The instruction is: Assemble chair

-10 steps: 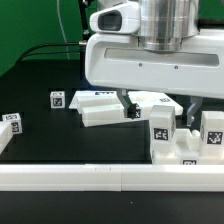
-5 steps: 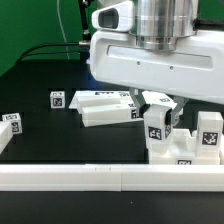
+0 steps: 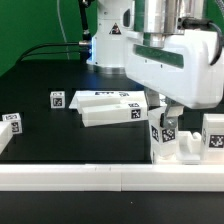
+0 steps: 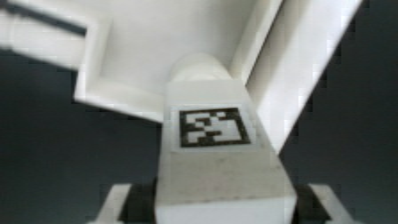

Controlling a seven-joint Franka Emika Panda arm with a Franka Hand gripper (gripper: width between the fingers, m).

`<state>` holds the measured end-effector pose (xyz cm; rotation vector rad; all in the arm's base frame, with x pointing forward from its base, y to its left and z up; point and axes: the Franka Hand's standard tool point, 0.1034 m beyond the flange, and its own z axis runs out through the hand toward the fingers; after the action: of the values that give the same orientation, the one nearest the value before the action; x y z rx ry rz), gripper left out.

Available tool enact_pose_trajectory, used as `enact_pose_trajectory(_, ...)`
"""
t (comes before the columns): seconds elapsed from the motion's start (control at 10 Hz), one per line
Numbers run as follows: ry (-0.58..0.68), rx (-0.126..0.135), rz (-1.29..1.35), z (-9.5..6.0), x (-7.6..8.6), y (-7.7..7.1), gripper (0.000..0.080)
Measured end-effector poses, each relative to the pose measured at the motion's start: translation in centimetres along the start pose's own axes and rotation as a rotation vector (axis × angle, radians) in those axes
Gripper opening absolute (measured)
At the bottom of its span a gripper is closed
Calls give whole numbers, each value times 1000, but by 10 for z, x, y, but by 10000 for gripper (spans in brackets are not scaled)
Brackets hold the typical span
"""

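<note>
We see the end effector (image 3: pixel 164 128) low over the table (image 3: pixel 50 140), on the exterior view's right. It is clamped on a leg (image 3: pixel 158 132), a narrow white part with a square tag. In the wrist view the leg (image 4: pixel 214 110) runs up between the two fingers (image 4: pixel 118 205). They sit tight on both its sides, and its tag faces the camera.

The leg stands about upright. Its lower end is at the near corner of the seat frame (image 3: pixel 192 152), on the side toward the exterior view's left. We cannot tell if the two are only touching or already joined. The seat frame rests on the table just behind the rail (image 3: pixel 70 177), which lies across the front. A tagged post (image 3: pixel 213 138) rises from the frame on the far right.

The bars (image 3: pixel 105 108) lie together on the table to the exterior view's left of the end effector, near it but apart. Further left there is a small piece (image 3: pixel 57 99) with a tag. A second small piece (image 3: pixel 11 122) is at the left edge, right beside a white part.
</note>
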<state>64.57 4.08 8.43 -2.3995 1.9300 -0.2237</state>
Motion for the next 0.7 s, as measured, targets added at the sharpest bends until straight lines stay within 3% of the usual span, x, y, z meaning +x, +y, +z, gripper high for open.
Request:
enact_pose_trajectory(0.3,-6,72,351,0,-10,1,288)
enact_pose_trajectory(0.6,-7,68,270,0,-9,1,296)
enact_pose_trajectory(0.7,-9,56,102,-2,-4,-1,473)
